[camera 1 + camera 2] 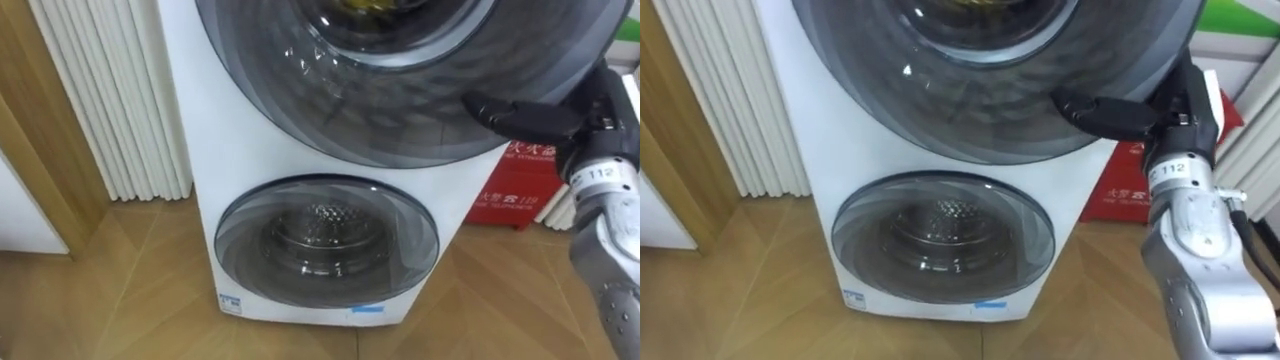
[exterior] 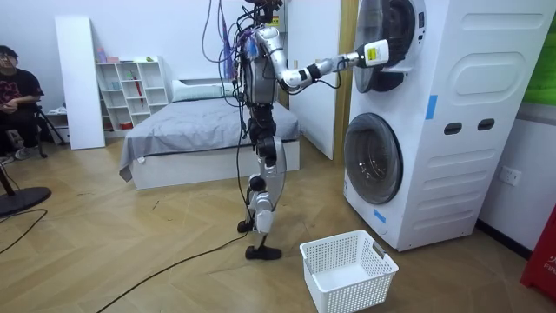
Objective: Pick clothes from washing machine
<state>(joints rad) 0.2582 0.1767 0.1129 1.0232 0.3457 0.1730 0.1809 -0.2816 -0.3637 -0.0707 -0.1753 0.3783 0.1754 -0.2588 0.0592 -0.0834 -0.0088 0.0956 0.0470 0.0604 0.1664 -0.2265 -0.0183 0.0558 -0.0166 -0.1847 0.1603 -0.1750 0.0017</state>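
Right hand (image 1: 1145,118) is up at the upper door (image 1: 400,110) of the stacked washing machine (image 2: 469,113). Its dark fingers (image 1: 510,115) are straight and spread wide apart, pointing toward the robot's left, with the tips lying on the door's dark ring. Nothing is pinched or held. I can't tell whether the tips hook the door's edge or only rest on it.

Clothes: the only candidate is a yellow-green patch (image 1: 358,6) behind the upper door glass, up and to the left of the hand and cut off by the top of the view. It is apart from the fingers. I can't confirm it is cloth.

Lower door (image 1: 325,240) is below and left of the hand. It is shut, and a bare perforated metal drum shows through its glass.

Red box (image 1: 515,185) sits on the floor directly below the hand, just beside the machine's right side.

White ribbed panel (image 1: 110,90) stands well left of the hand, past the machine's left edge.

In the room view the robot stands upright facing the machine, with the arm stretched out at chest height to the upper door. White plastic basket (image 2: 347,271) is on the wood floor far below the hand, between the robot's feet and the machine front. A person (image 2: 17,87) sits at the room view's left edge, well away.
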